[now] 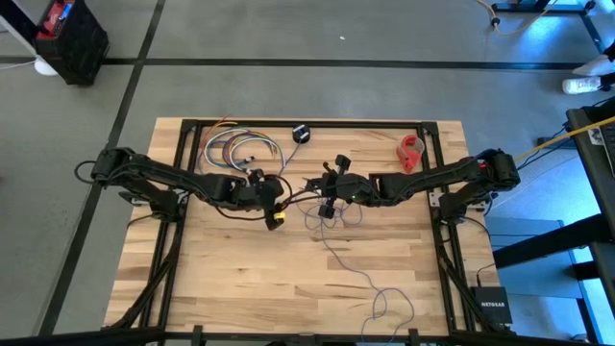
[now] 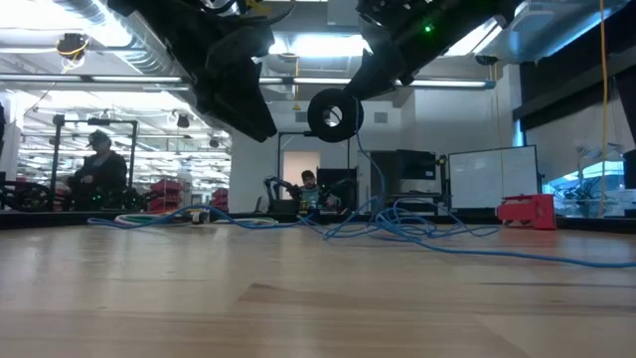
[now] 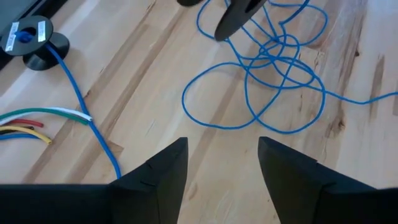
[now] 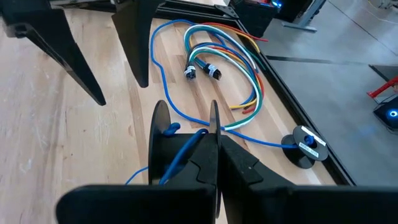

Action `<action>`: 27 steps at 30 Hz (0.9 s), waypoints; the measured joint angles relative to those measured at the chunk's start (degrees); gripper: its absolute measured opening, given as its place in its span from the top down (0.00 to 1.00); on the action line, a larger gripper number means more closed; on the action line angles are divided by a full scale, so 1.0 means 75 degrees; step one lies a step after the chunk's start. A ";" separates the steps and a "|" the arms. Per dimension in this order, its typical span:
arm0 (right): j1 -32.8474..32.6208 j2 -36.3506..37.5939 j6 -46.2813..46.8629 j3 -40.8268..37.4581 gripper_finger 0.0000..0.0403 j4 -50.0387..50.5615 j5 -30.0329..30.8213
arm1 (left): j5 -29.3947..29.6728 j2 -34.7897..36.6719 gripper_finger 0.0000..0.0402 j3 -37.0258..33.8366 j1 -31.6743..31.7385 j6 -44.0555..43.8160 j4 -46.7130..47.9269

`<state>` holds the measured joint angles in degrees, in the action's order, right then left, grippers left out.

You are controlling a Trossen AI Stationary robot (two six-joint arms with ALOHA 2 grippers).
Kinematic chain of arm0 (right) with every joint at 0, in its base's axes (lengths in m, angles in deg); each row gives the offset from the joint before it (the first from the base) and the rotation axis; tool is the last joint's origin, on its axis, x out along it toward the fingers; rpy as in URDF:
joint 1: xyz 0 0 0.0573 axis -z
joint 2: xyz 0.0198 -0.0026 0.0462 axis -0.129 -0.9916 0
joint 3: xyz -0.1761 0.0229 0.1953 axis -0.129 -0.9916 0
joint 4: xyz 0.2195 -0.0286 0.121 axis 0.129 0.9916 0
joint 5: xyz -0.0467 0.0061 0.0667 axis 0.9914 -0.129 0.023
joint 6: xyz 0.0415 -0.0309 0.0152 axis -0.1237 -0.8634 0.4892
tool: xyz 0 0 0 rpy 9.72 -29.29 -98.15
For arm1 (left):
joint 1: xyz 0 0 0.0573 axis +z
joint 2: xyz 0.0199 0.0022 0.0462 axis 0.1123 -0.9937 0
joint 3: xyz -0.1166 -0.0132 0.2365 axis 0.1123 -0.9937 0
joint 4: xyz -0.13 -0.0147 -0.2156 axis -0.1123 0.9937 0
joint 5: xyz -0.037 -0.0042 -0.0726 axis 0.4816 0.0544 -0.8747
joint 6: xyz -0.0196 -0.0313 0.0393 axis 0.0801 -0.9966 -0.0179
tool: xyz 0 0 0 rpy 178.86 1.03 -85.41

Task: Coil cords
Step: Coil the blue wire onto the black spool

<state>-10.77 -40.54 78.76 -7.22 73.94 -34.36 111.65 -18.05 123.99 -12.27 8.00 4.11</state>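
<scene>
The right gripper hangs above the middle of the pale wooden surface, its fingers pressed together on a small black round spool held clear of the wood. A thin blue cord runs from that spool down to a loose tangle of loops lying on the surface directly beneath and trails off toward the near edge. The left gripper hovers just beside the right one, fingers spread and pinching nothing, pointed at the tangle.

The step in hand appears to be winding the loose cord onto the held spool. To do it well, the left fingers should take a single strand near the spool rather than a crossing of several loops, since the loops overlap and could knot if pulled together. The spool should stay lifted and steady so that each turn lands between its two discs.

A second black spool with a white label stands on the surface near the far edge, and a blue cord leads from it. A bundle of thicker multicoloured cables lies close by and should be left alone.

No container appears on the surface.
</scene>
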 joint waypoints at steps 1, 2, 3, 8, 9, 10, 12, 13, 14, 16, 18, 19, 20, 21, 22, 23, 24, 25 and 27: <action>0.0000 0.0000 0.0000 0.0000 0.99 0.0002 0.0000 | -0.0003 0.0063 0.53 0.0000 -0.0001 0.0011 0.0030; 0.0000 0.0000 0.0000 0.0000 0.99 0.0014 0.0000 | 0.0000 0.0105 0.53 0.0000 -0.0020 0.0044 0.0057; 0.0000 0.0001 0.0000 0.0000 0.99 0.0023 0.0000 | 0.0000 0.0167 0.53 0.0000 -0.0036 0.0068 0.0041; 0.0000 0.0003 0.0015 0.0003 0.99 0.0204 -0.0288 | 0.0003 0.0467 0.53 -0.0063 -0.0173 0.0180 -0.0036; 0.0000 0.0003 0.0028 0.0003 0.99 0.0204 -0.0314 | 0.0002 0.0516 0.54 -0.0114 -0.0201 0.0193 -0.0089; -0.0003 0.0003 0.0044 0.0003 0.99 0.0219 -0.0324 | 0.0005 0.0554 0.54 -0.0179 -0.0230 0.0210 -0.0165; -0.0003 0.0003 0.0051 0.0003 0.99 0.0220 -0.0325 | 0.0003 0.0591 0.54 -0.0341 -0.0271 0.0285 -0.0330; -0.0003 0.0003 0.0051 0.0003 0.99 0.0228 -0.0326 | 0.0003 0.0594 0.54 -0.0386 -0.0277 0.0334 -0.0390; -0.0003 0.0003 0.0050 0.0003 0.99 0.0221 -0.0323 | 0.0003 0.0601 0.54 -0.0423 -0.0277 0.0374 -0.0457; -0.0003 0.0003 0.0052 0.0003 0.99 0.0227 -0.0323 | 0.0038 0.0619 0.54 -0.0557 -0.0274 0.0471 -0.0700; -0.0003 0.0003 0.0050 0.0003 0.99 0.0233 -0.0323 | 0.0082 0.0621 0.54 -0.0747 -0.0274 0.0638 -0.1186; -0.0003 0.0003 0.0040 0.0003 0.99 0.0244 -0.0326 | 0.0083 0.0625 0.54 -0.0842 -0.0274 0.0725 -0.1418; -0.0003 0.0003 0.0024 0.0003 0.99 0.0248 -0.0323 | 0.0085 0.0628 0.54 -0.0920 -0.0274 0.0805 -0.1626; 0.0000 0.0003 0.0023 0.0003 0.99 0.0245 -0.0321 | 0.0084 0.0635 0.54 -0.0984 -0.0274 0.0843 -0.1818; 0.0000 0.0003 0.0023 0.0003 0.99 0.0247 -0.0314 | 0.0083 0.0635 0.54 -0.1037 -0.0273 0.0873 -0.1976; 0.0000 0.0003 0.0014 0.0003 0.99 0.0246 -0.0257 | 0.0085 0.0638 0.54 -0.1105 -0.0271 0.0902 -0.2172; 0.0000 0.0003 -0.0031 0.0003 0.99 0.0244 -0.0160 | 0.0083 0.0638 0.54 -0.1178 -0.0271 0.0916 -0.2338; 0.0000 0.0003 -0.0055 0.0003 0.99 0.0239 -0.0032 | 0.0082 0.0638 0.54 -0.1261 -0.0271 0.0881 -0.2501; -0.0006 0.0055 -0.0101 0.0003 0.99 0.0308 0.0150 | 0.0082 0.0638 0.54 -0.1410 -0.0303 0.0694 -0.2855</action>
<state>-10.81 -40.13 78.01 -7.20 76.26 -33.23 112.27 -13.26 113.42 -14.55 13.21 -17.30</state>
